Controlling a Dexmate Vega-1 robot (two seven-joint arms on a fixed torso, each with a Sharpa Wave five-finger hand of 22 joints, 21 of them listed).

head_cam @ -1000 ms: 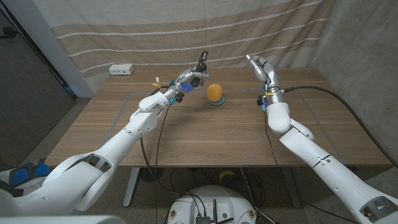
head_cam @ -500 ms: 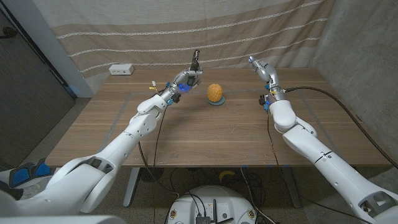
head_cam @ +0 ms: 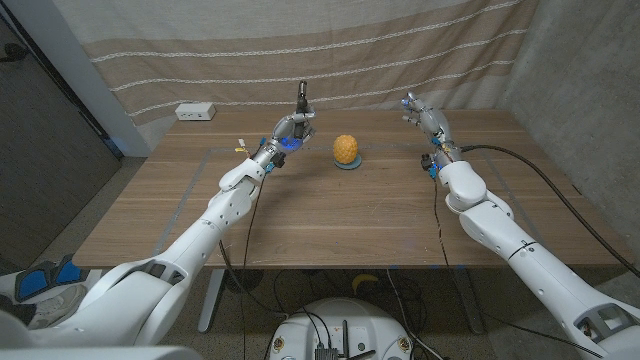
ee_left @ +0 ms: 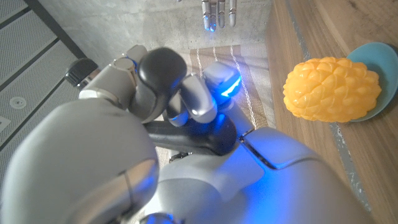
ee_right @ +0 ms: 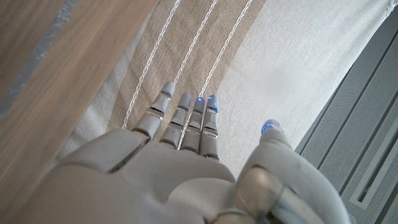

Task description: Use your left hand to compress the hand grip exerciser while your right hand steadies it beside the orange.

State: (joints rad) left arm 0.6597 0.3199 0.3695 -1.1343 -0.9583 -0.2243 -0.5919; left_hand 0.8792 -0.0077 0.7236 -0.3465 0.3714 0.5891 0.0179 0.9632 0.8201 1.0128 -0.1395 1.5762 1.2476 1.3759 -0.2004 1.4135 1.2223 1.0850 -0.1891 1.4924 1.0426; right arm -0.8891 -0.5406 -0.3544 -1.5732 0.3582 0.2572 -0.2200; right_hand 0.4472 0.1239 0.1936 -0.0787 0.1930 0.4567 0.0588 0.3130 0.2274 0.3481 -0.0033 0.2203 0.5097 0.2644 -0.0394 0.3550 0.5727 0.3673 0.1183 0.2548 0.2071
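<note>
Since a second ago, left hand (head_cam: 291, 129) carried gripper (head_cam: 302, 95) to the left, handle now upright, still left of orange (head_cam: 346, 149). I keep fingers wrapped round it (ready to squeeze). Right hand (head_cam: 422, 112) empty, fingers extended, well apart, not steadying yet.

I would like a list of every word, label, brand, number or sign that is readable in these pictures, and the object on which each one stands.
None: no readable text in any view.
White box at the table's far edge: any marking too small to read.
Hand grip exerciser in the left robot hand: no label visible.
Orange: no sticker visible.
</note>
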